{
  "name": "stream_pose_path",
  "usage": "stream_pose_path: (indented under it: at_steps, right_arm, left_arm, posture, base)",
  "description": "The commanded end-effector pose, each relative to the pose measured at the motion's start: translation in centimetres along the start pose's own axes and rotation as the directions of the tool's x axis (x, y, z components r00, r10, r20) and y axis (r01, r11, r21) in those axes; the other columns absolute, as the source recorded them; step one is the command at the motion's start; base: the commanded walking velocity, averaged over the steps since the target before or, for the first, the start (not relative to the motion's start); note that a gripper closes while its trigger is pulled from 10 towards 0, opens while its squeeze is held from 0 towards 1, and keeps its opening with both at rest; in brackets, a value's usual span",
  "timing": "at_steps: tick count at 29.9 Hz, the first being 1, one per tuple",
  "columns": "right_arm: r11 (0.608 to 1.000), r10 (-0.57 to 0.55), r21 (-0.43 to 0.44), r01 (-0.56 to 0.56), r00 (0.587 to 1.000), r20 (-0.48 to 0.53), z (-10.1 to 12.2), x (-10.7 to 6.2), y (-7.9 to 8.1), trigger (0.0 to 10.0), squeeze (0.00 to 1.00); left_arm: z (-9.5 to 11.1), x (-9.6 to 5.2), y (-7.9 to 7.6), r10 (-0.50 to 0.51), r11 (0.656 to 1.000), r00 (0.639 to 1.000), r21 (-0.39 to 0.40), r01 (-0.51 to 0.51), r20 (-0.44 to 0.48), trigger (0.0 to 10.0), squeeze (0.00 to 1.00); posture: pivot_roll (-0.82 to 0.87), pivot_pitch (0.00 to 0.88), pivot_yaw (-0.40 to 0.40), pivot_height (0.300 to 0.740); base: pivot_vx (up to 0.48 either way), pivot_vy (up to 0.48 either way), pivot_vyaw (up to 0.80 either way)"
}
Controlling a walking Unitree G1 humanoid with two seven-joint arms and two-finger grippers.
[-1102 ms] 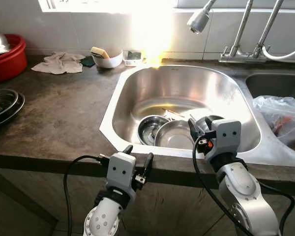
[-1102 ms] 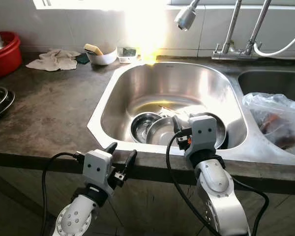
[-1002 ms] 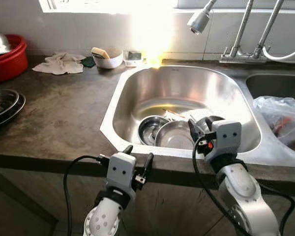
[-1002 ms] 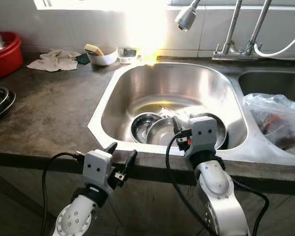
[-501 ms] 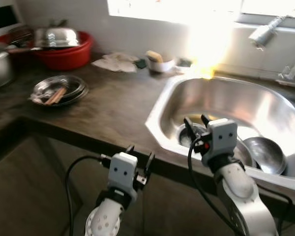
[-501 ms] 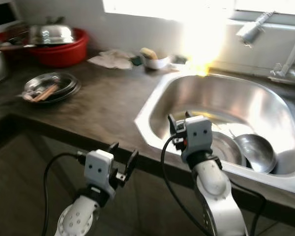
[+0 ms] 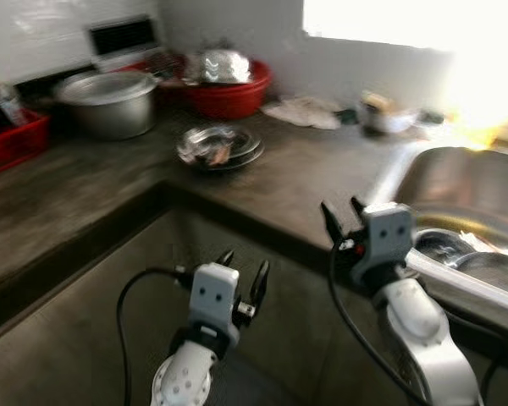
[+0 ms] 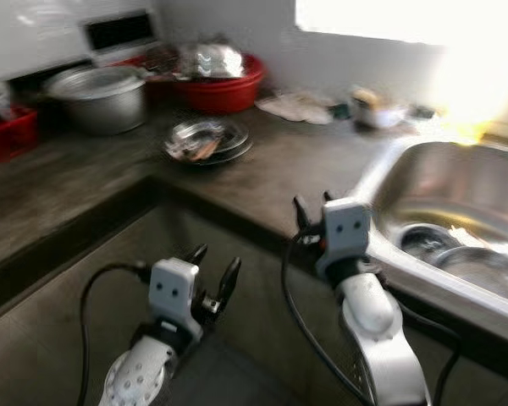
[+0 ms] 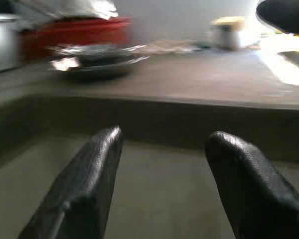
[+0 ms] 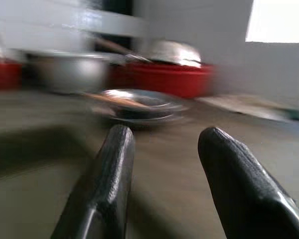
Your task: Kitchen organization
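While both arms hang before the dark stone counter [image 7: 110, 203], the left gripper [image 7: 242, 272] and right gripper [image 7: 339, 211] hold their black fingers spread, holding nothing. Beyond lies a stack of shallow steel plates [image 7: 218, 146]; the steel sink [image 7: 466, 194] sits to the right. Farther back stand a grey lidded pot [image 7: 107, 101] and a red plastic basin [image 7: 224, 89].

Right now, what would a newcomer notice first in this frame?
Two open claws, left claw and right claw, held empty in front of the dark counter. Behind them a red basin and a steel pot stand at the back, with stacked metal plates nearer. The sink glares at the right.
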State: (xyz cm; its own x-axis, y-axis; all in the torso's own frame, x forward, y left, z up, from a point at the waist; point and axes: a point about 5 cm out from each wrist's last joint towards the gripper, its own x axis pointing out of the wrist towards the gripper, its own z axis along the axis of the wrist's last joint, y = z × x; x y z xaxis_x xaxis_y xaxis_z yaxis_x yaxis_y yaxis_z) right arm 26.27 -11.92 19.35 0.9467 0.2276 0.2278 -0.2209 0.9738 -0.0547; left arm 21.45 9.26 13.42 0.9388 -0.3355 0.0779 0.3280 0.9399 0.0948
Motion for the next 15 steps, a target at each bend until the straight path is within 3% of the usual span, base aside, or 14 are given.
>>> stream_pose_path:
  at_steps: [1,9,15]
  right_arm:
    - [1.000,0.002,0.000,-0.002,1.000,-0.004,0.14,0.10,-0.18,10.0,0.00]
    - [0.999,0.036,-0.009,-0.036,0.999,-0.012,0.01,0.24,0.20,10.0,0.00]
    - [0.999,0.047,0.006,-0.047,0.999,-0.024,-0.17,0.58,0.55,10.0,0.00]
  left_arm:
    - [0.28,0.23,-0.37,-0.004,1.000,1.000,-0.005,0.004,0.009,10.0,0.00]
    - [0.17,0.26,-0.24,0.004,1.000,1.000,0.004,-0.004,-0.002,10.0,0.00]
    - [0.15,0.39,-0.21,0.005,1.000,1.000,0.011,-0.005,-0.004,10.0,0.00]
  posture:
    - [0.03,0.058,-0.015,0.740]
    - [0.03,0.061,-0.019,0.740]
    - [0.03,0.064,-0.018,0.740]
  base:
    - [0.000,0.000,0.00]
    - [0.000,0.000,0.00]
    - [0.000,0.000,0.65]
